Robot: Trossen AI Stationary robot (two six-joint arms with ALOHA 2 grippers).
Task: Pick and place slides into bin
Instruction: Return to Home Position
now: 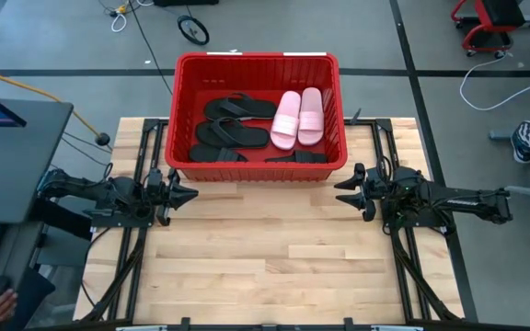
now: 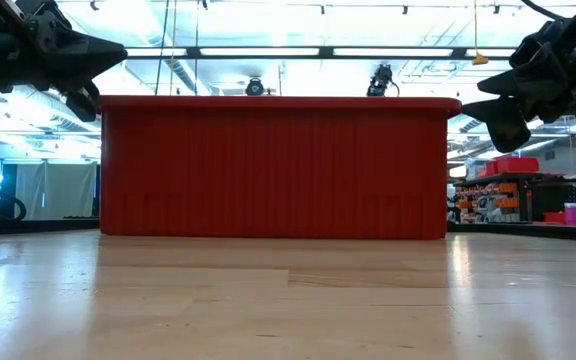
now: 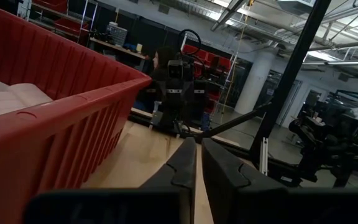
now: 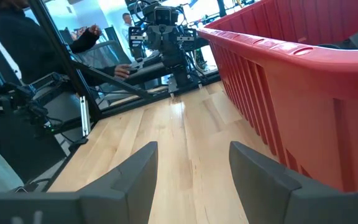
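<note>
**Slides (image 1: 267, 124) lying in the bin (image 1: 256, 60), hands hovering**

All the slides are lying inside the red bin at the counter's (image 1: 265, 262) far edge. The left hand (image 1: 184, 194) is hovering near its left corner, fingers nearly together. The right hand (image 1: 343, 189) is hovering opposite, fingers half open.
</note>
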